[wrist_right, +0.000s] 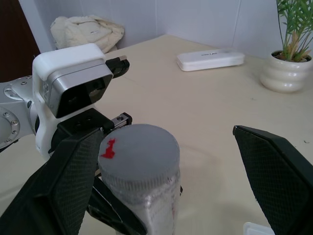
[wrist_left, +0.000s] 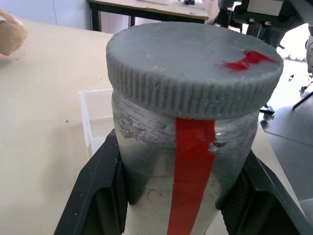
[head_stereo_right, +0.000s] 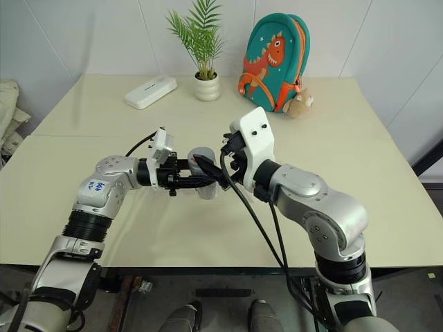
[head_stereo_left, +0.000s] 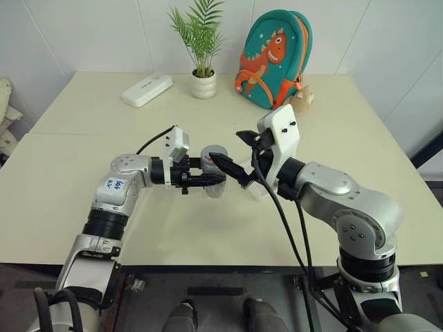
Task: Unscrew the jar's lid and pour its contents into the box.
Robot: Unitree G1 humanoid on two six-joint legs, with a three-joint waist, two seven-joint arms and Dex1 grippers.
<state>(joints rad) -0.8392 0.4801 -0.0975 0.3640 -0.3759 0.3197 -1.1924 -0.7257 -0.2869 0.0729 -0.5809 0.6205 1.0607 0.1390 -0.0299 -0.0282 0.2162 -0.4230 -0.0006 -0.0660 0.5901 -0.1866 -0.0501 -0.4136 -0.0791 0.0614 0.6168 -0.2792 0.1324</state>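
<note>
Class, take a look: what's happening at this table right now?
The robot's left pincer is shut on a clear jar, held above the table with its grey lid still on. The right pincer is open near the lid, not yet closed. The clear box sits to the right of the jar.

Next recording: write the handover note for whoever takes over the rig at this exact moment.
Left gripper: shut on the jar, held upright above the table.
Right gripper: open, fingers nearing the lid, not gripping it.
Box: on the table to the right of the jar.
Done: jar picked up.
Left: grip and unscrew the lid, pour the contents into the box.
</note>
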